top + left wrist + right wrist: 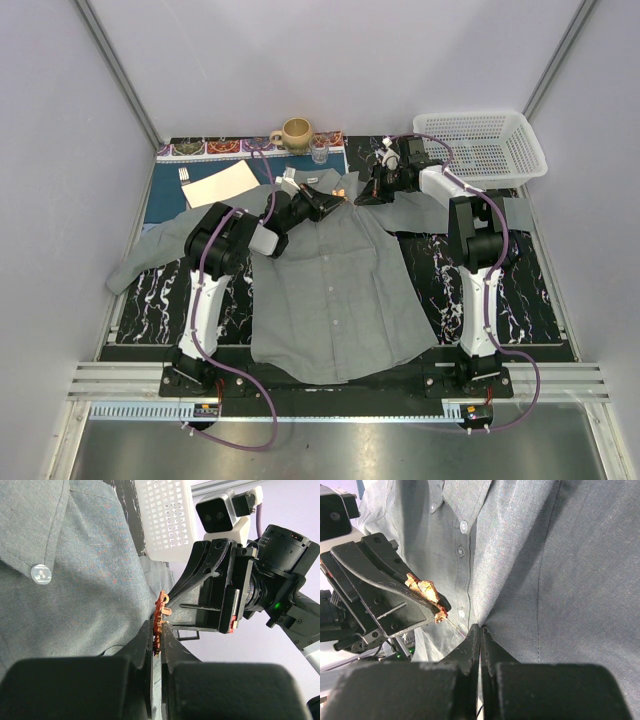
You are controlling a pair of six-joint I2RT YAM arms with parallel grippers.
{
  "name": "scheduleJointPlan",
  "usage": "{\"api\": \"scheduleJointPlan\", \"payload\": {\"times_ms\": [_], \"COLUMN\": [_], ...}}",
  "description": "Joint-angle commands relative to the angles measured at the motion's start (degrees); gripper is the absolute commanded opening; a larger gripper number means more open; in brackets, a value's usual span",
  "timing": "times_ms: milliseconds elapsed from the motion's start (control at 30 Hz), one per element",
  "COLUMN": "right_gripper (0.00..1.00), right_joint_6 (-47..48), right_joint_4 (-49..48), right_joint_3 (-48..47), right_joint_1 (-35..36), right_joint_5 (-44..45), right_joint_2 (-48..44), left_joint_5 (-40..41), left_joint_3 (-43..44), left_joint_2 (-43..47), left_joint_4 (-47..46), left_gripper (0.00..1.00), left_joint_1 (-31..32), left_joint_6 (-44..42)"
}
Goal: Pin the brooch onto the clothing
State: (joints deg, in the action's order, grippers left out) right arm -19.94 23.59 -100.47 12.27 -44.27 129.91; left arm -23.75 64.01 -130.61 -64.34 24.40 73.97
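Brooch location: the brooch (pixel 159 622) is off the tabletop (pixel 530 290). It is clamped in the left pincer (pixel 159 641) just above the clothing (pixel 330 290), near the collar (pixel 465 497), at the 12 o'clock end of the shirt front in the top view.
Brooch axis: from the left wrist it is seen edge-on, with its long axis in line with the left fingers (pixel 142 652), running 6 to 12 o'clock in that view.
Pin: a thin shaft (pixel 455 626) leaves the brooch's lower end toward 4 o'clock in the right wrist view. It ends at or just beside the right tips.
Bearing: from the right pincer (pixel 480 630) the brooch lies near, at 10 o'clock; in the top view it lies at 9 o'clock.
Nearer arm: the left, which is in contact.
Left pincer state: clenched, grasping the brooch by its edge.
Right pincer state: clenched, with its tips against a fold of shirt beside the button row (pixel 460 551). Whether it nips fabric, the pin or nothing cannot be told.
Coming move (judgement): it turns on the pin point meeting the fabric at the right tips.
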Motion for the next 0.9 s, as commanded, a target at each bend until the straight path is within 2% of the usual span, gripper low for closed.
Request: {"api": "scheduleJointPlan", "payload": {"times_ms": [0,867], "right_gripper": [0.0,0.0], "right_joint_6": [0.3,0.0], "right_joint_4": [-1.7,-1.7], "right_joint_3": [-0.2,-0.3], "right_joint_1": [-0.2,-0.2], "right_joint_5": [-1.6,-2.1], "right_joint_2": [-4.7,-4.8], "left_joint_5": [1.2,1.2], "left_joint_3": [0.3,-0.4], "left_joint_2": [0.1,-0.6], "left_joint_4": [-5.1,-3.6], "left_gripper": [0.0,0.0], "left_joint_1": [0.1,-0.5], "left_joint_6": [-0.4,-1.3]}}
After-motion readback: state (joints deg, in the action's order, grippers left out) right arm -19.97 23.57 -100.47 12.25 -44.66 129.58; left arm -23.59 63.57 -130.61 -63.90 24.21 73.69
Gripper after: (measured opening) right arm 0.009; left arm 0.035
